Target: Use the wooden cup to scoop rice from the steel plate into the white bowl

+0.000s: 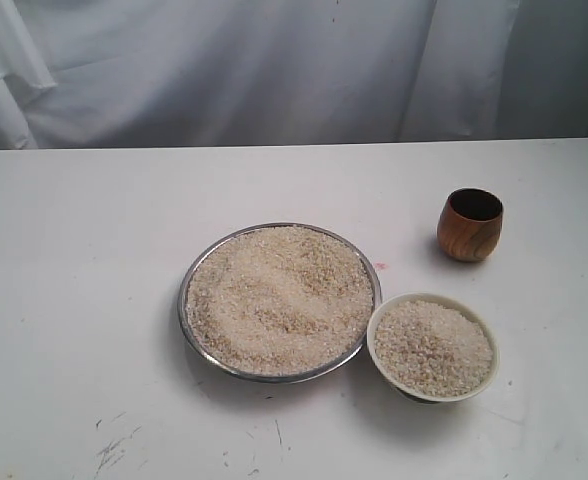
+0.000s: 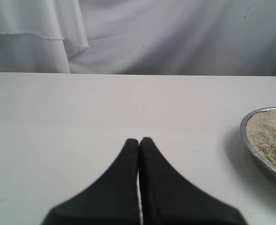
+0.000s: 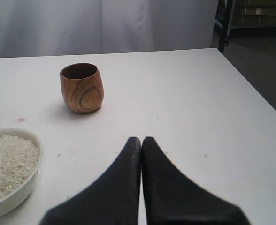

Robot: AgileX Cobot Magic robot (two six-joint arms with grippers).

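One whole steel plate [image 1: 274, 377], exterior only

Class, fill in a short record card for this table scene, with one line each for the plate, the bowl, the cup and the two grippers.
steel plate: wide, covered with rice
white bowl: filled with rice, close beside the plate
wooden cup: upright, standing apart behind the bowl
left gripper: shut, holding nothing, well left of the plate
right gripper: shut, holding nothing, short of the cup
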